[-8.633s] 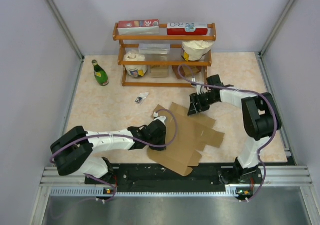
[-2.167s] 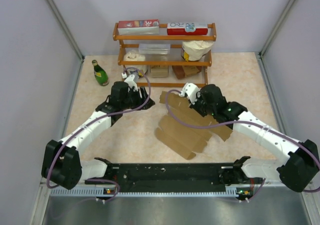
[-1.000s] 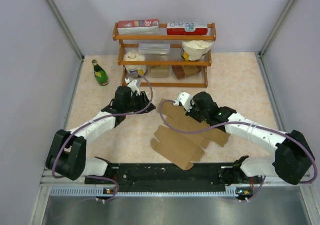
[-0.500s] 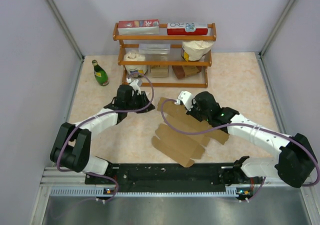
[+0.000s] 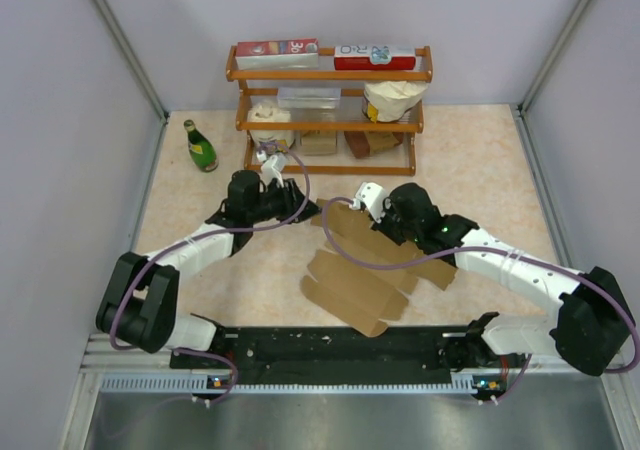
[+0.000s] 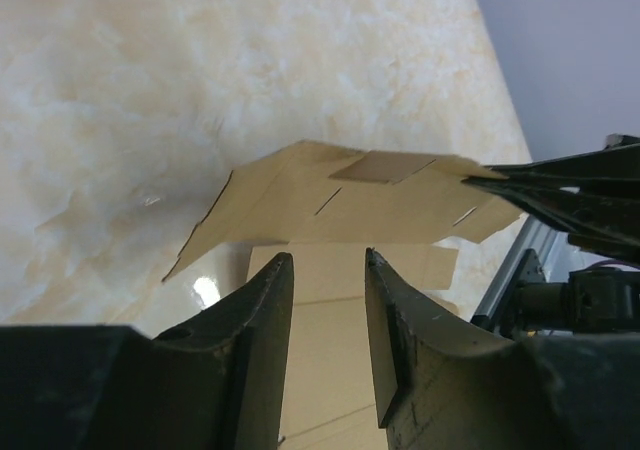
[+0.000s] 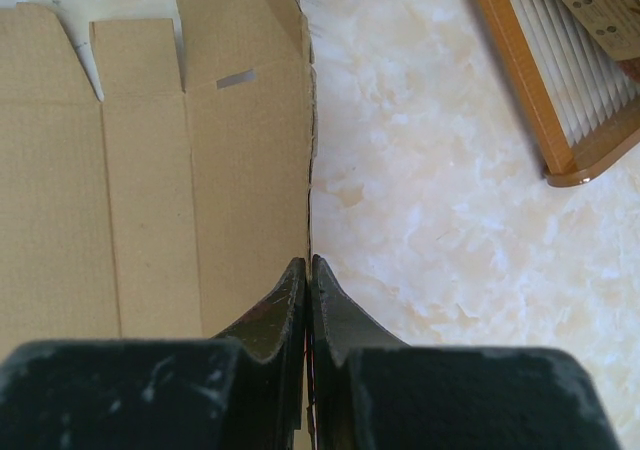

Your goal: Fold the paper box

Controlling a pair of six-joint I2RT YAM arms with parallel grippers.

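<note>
Sheet: unfolded brown cardboard paper box [image 5: 365, 265] on pale marbled surface [image 5: 200, 240], far edge raised | right tool [image 7: 308, 262] pinches that edge | left tool [image 6: 328, 260], spread, now nearer its corner | I expect folding next.

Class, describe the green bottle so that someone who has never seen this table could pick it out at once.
Find the wooden shelf rack at the back of the table. Left of it, standing upright and apart from it, is the green bottle. It is the only bottle there, dark green with a pale label.
</note>
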